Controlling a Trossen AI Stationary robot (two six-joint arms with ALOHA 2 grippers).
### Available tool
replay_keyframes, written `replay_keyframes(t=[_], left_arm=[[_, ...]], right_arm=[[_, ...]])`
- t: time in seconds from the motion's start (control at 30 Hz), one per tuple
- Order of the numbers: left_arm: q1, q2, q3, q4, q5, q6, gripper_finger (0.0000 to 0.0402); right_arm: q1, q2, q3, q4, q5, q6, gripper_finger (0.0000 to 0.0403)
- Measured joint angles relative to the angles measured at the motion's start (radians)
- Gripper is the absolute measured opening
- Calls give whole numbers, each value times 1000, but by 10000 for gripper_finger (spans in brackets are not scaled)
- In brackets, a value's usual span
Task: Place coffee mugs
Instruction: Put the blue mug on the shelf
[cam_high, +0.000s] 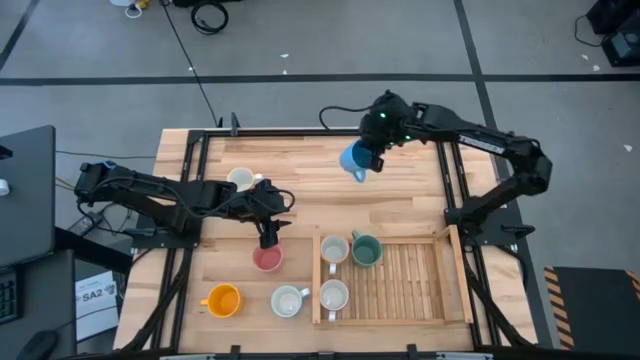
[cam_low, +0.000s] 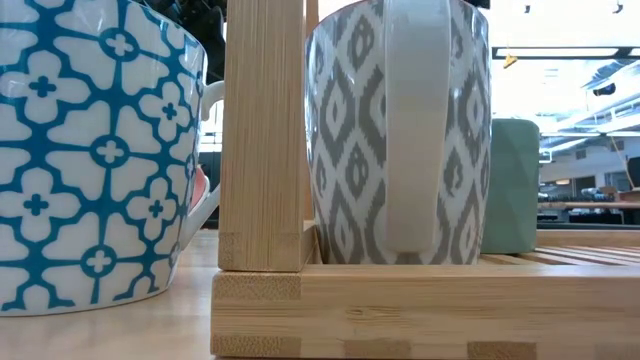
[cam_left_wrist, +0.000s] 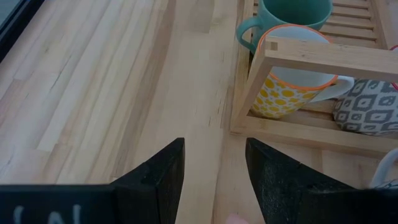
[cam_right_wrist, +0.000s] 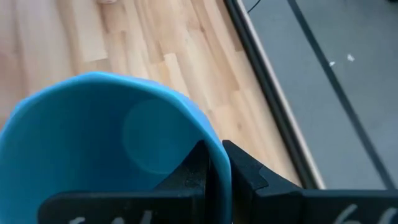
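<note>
Wooden rack (cam_high: 440, 318) on counter (cam_high: 300, 170), right-front part. Three mugs inside rack's left end: two at back (cam_high: 334, 249) (cam_high: 366, 250), side by side; one at front (cam_high: 333, 295). Just left of rack, outside: mug (cam_high: 288, 301); further left, another (cam_high: 222, 300). Mug (cam_high: 267, 258) directly beneath left gripper (cam_high: 268, 240). Mug (cam_high: 239, 179) behind left arm. Right gripper (cam_high: 373, 160) holds mug (cam_high: 354, 160) over counter's back, rim between jaws.

The high view looks straight down on the whole table (cam_high: 400, 200). The low view sits at table height, pressed close against a patterned mug (cam_low: 400, 130) in the wooden rack (cam_low: 420, 300). The left wrist view faces the same rack. The right wrist view looks closely into a blue mug (cam_right_wrist: 112, 149).
</note>
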Motion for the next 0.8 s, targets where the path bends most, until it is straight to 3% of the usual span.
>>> replay_keyframes(t=[0.47,0.8], left_arm=[[0,0,0,0,0,-1,176],[0,0,0,0,0,-1,176]], right_arm=[[222,-177,1,-232,-2,291,38],[452,-210,1,-296,-57,572,38]])
